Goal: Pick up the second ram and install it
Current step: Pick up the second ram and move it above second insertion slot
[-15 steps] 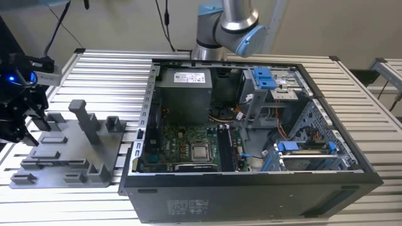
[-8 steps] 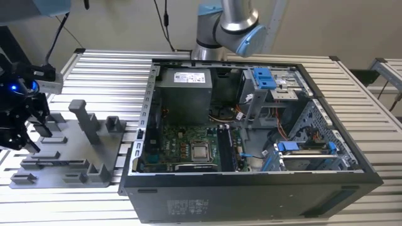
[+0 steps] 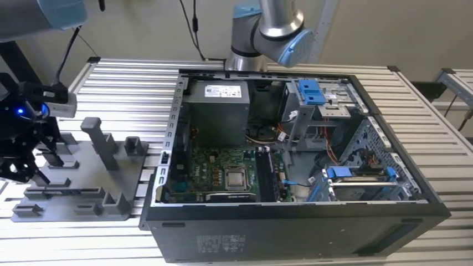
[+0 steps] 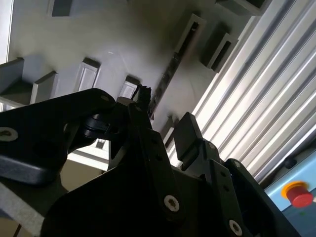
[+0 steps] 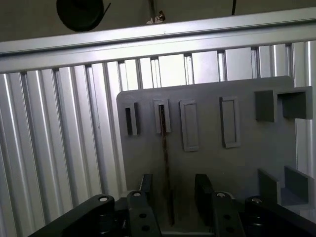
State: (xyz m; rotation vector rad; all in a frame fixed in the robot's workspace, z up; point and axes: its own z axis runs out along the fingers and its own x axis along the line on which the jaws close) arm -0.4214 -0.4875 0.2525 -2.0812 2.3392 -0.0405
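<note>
In the first wrist view the tool (image 5: 173,180) is released, its fingers (image 5: 202,190) spread to either side of the second ram (image 5: 165,153), with a gap on each side. The ram stands on edge in a slot of the grey holder plate (image 5: 207,168), which lies on the slatted bench (image 5: 59,148). The open computer case (image 3: 296,227) sits beside the holder, toward the exterior view's right.

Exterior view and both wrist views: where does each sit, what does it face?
Exterior view: off-arm, high, looking down on computer case and fixture; arm and tool show.
First wrist view: straight down past the tool at the second ram in the fixture.
Second wrist view: obliquely past the tool.
Shared: both wrist views show the open tool straddling the second ram.
</note>
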